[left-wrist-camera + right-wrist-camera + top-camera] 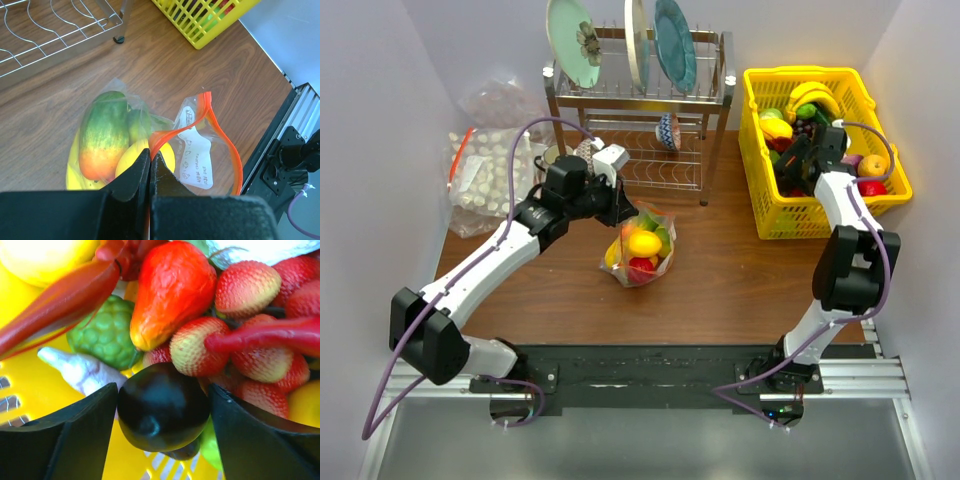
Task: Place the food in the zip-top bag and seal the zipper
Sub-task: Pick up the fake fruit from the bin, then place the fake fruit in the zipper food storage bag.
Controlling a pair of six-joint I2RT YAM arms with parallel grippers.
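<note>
Black fingers of the right hand (162, 401) are set wide on either side of a dark round fruit (160, 417) inside the yellow basket (30, 370). Both fingers lie close against it, but a firm grip cannot be confirmed. Strawberries (247, 285), a red-orange pear-shaped piece (172, 290) and a green bumpy fruit (102, 332) are packed around it. The left hand (150, 162) is closed tight on the zip-top bag (197, 165) at its mouth, where the zipper (227, 145) is pinched. The rest of the red strip gapes in a loop. The bag is stood at the middle of the surface (720, 290), in front of the dish rack (640, 100). Food is contained in it: a green-orange fruit (102, 132) and a yellow piece (137, 155) are visible.
</note>
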